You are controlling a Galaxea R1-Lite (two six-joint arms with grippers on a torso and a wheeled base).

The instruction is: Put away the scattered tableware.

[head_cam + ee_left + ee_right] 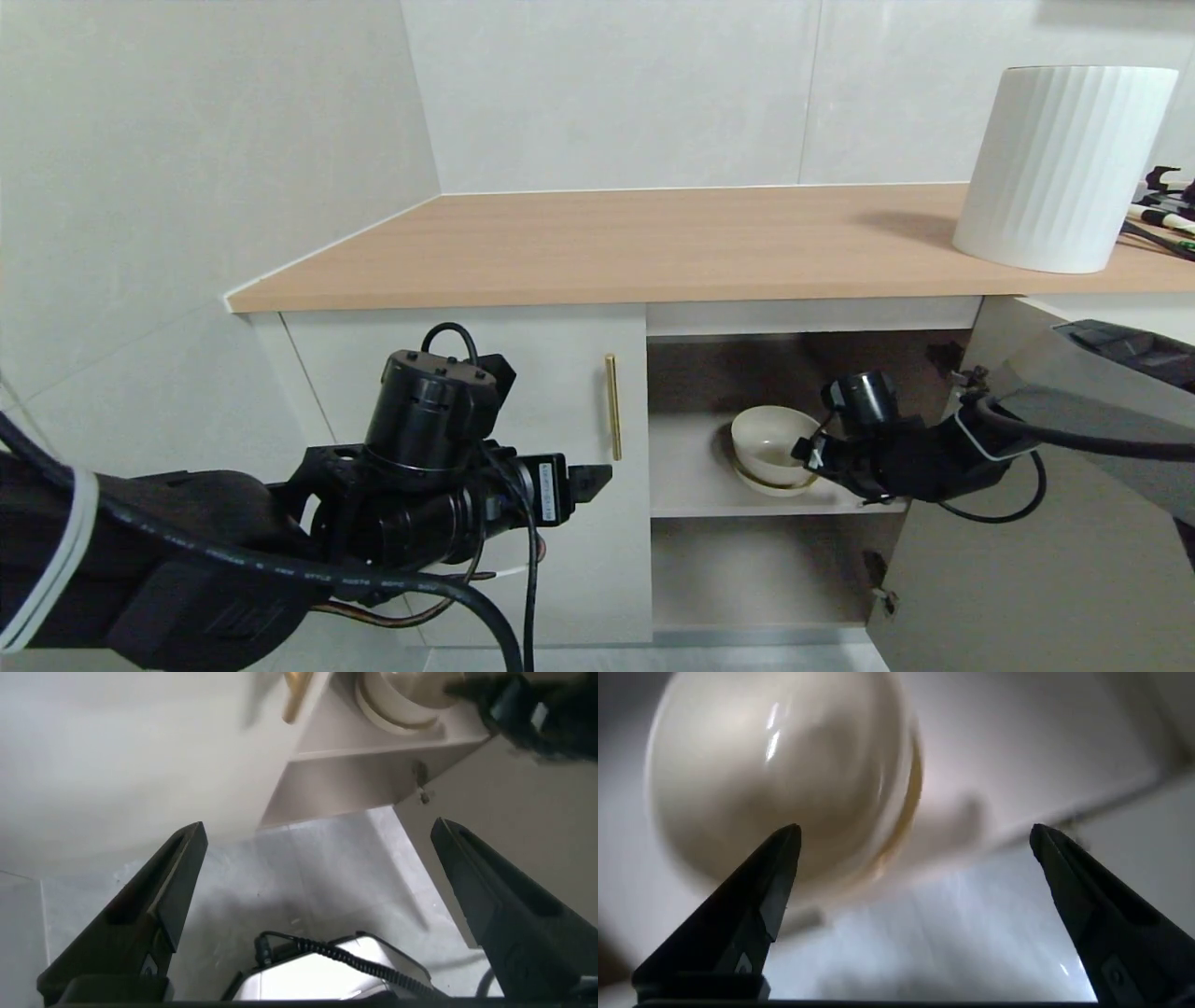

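Observation:
A cream bowl point(767, 448) stacked on a gold-rimmed dish stands on the middle shelf point(691, 490) of the open cabinet. My right gripper point(808, 453) reaches into the cabinet and sits just at the bowl's right side. In the right wrist view the gripper point(915, 835) is open, with the bowl point(775, 775) beyond its fingertips and nothing between them. My left gripper point(593, 481) hangs in front of the closed left door, open and holding nothing point(318, 833). The left wrist view shows the bowl point(397, 695) and the right gripper point(523, 709) farther off.
The closed left door carries a gold handle point(611, 406). The right door point(1027, 560) stands swung open beside my right arm. A tall white ribbed container point(1064, 168) stands on the wooden counter point(607, 243), with small items point(1167, 219) at the far right. A wall closes off the left.

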